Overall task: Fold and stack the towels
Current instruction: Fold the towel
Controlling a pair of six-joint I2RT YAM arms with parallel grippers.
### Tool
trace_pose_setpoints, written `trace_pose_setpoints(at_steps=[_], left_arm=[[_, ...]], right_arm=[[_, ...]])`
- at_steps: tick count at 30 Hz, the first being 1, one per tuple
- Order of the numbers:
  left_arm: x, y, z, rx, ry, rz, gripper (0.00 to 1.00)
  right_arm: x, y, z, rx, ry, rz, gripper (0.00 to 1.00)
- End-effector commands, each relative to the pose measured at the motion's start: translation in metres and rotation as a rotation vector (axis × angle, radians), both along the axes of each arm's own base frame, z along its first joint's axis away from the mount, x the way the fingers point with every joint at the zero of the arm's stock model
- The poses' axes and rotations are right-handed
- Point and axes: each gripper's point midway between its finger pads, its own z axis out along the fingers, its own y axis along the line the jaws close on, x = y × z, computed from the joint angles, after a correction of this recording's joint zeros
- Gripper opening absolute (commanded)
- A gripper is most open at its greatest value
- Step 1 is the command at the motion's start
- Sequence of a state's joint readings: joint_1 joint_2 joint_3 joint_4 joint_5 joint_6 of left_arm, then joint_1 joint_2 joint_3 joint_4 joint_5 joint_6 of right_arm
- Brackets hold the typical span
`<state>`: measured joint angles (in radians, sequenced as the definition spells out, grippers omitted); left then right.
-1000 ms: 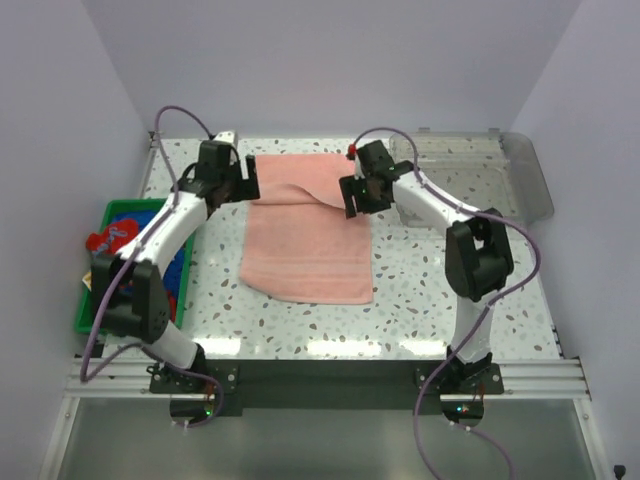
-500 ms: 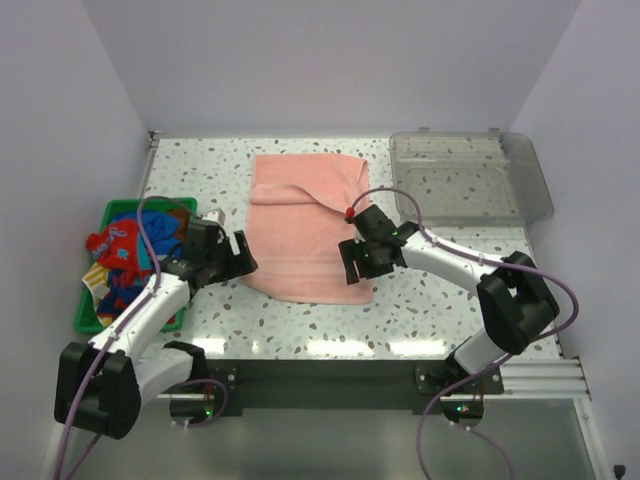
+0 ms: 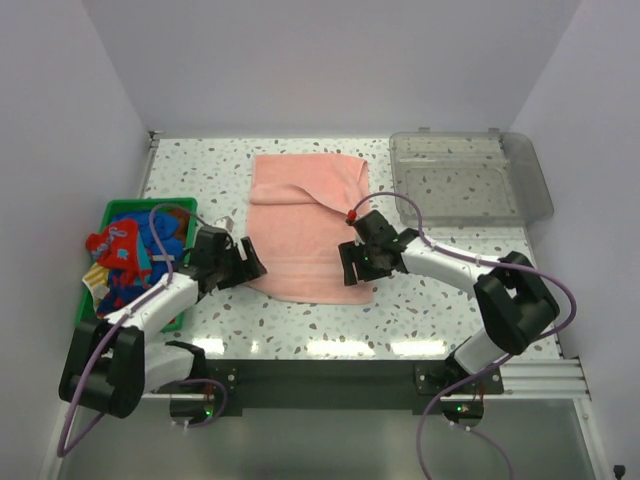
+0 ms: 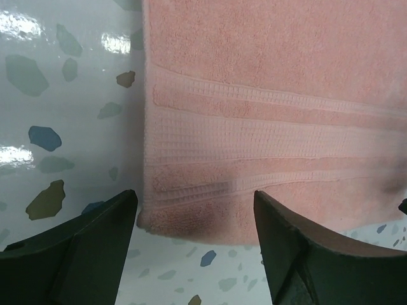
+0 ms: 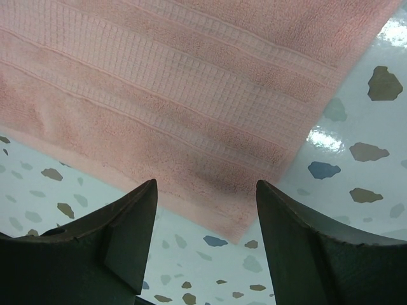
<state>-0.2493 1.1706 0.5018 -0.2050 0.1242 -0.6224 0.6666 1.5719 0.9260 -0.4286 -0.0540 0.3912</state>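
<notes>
A salmon pink towel (image 3: 305, 225) lies spread on the speckled table, with a fold across its far part. My left gripper (image 3: 246, 263) is open at the towel's near left corner, which shows between its fingers in the left wrist view (image 4: 191, 216). My right gripper (image 3: 357, 268) is open over the towel's near right corner, seen in the right wrist view (image 5: 254, 216). Neither gripper holds anything. More towels, blue, red-patterned and yellowish striped (image 3: 128, 258), are piled in the green basket (image 3: 96, 318) at the left.
A clear plastic tray (image 3: 470, 180) stands at the back right of the table. The green basket sits close beside my left arm. White walls close in the table at the back and sides.
Both arms swung from the towel's far corners to its near corners a second ago. In the last half second only the left gripper edged a little closer to its near corner.
</notes>
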Motion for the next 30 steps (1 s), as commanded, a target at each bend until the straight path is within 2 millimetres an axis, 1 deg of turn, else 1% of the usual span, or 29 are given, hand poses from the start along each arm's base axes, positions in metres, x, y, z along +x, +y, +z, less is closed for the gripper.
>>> trace_pose_setpoints(at_steps=[1,3,4,5,6,7,9,11,12,13,14,15,16,17,20,22,23,24,25,26,27,28,29,30], left_arm=[[0.011,-0.015,0.01,-0.063,-0.044,-0.012,0.78],[0.008,-0.024,0.018,-0.073,-0.03,-0.033,0.75],[0.014,-0.029,0.033,-0.08,-0.053,-0.041,0.73],[0.01,-0.031,0.039,-0.071,-0.04,-0.044,0.72],[0.007,-0.039,0.046,-0.071,-0.047,-0.068,0.71],[0.011,-0.043,0.062,-0.078,-0.075,-0.073,0.7],[0.009,-0.051,0.084,-0.096,-0.103,-0.088,0.67],[0.003,-0.053,0.101,-0.118,-0.119,-0.083,0.65],[0.0,-0.054,0.106,-0.12,-0.121,-0.085,0.64],[0.0,-0.052,0.117,-0.119,-0.136,-0.076,0.64],[-0.008,-0.042,0.118,-0.088,-0.124,-0.048,0.64],[-0.011,-0.036,0.121,-0.068,-0.127,-0.032,0.64],[-0.019,-0.027,0.118,-0.038,-0.104,-0.009,0.64],[-0.02,-0.016,0.122,-0.007,-0.132,0.031,0.64],[-0.025,-0.005,0.122,0.021,-0.148,0.064,0.63],[-0.022,-0.008,0.122,0.008,-0.157,0.06,0.61],[-0.021,-0.013,0.117,0.001,-0.144,0.043,0.6],[-0.019,-0.016,0.111,-0.002,-0.134,0.029,0.56],[-0.013,-0.021,0.111,-0.015,-0.147,0.019,0.55],[-0.01,-0.027,0.1,-0.013,-0.112,-0.006,0.52],[-0.008,-0.028,0.093,-0.007,-0.102,-0.011,0.47],[0.0,-0.031,0.091,-0.008,-0.118,-0.014,0.45],[0.002,-0.032,0.078,0.005,-0.083,-0.015,0.44],[0.003,-0.032,0.07,0.015,-0.069,-0.017,0.42]], right_arm=[[0.007,0.008,0.014,0.059,-0.051,-0.012,0.66],[0.006,0.005,0.015,0.053,-0.056,-0.016,0.66],[0.006,0.004,0.016,0.052,-0.06,-0.018,0.67],[0.007,0.003,0.02,0.055,-0.073,-0.02,0.67],[0.007,0.003,0.021,0.054,-0.078,-0.022,0.66],[0.007,0.002,0.022,0.05,-0.081,-0.023,0.66],[0.008,0.001,0.027,0.055,-0.091,-0.025,0.67],[0.008,0.001,0.03,0.058,-0.099,-0.024,0.67],[0.008,0.0,0.031,0.056,-0.099,-0.027,0.67],[0.008,-0.001,0.035,0.058,-0.109,-0.028,0.67],[0.009,-0.003,0.037,0.051,-0.119,-0.032,0.67],[0.008,-0.005,0.037,0.039,-0.117,-0.031,0.67],[0.008,-0.007,0.039,0.038,-0.119,-0.032,0.67],[0.007,-0.007,0.04,0.036,-0.119,-0.028,0.68],[0.005,-0.009,0.038,0.022,-0.107,-0.021,0.67],[0.006,-0.008,0.038,0.018,-0.102,-0.02,0.64],[0.006,-0.006,0.035,0.016,-0.09,-0.016,0.62],[0.005,-0.003,0.034,0.025,-0.081,-0.011,0.59],[0.006,0.0,0.034,0.028,-0.079,-0.005,0.56],[0.005,0.001,0.029,0.02,-0.066,-0.001,0.53],[0.005,0.003,0.028,0.02,-0.06,-0.001,0.48],[0.005,0.004,0.026,0.015,-0.055,-0.001,0.46],[0.005,0.003,0.023,0.008,-0.048,-0.005,0.43],[0.004,0.002,0.017,-0.004,-0.034,-0.01,0.41]])
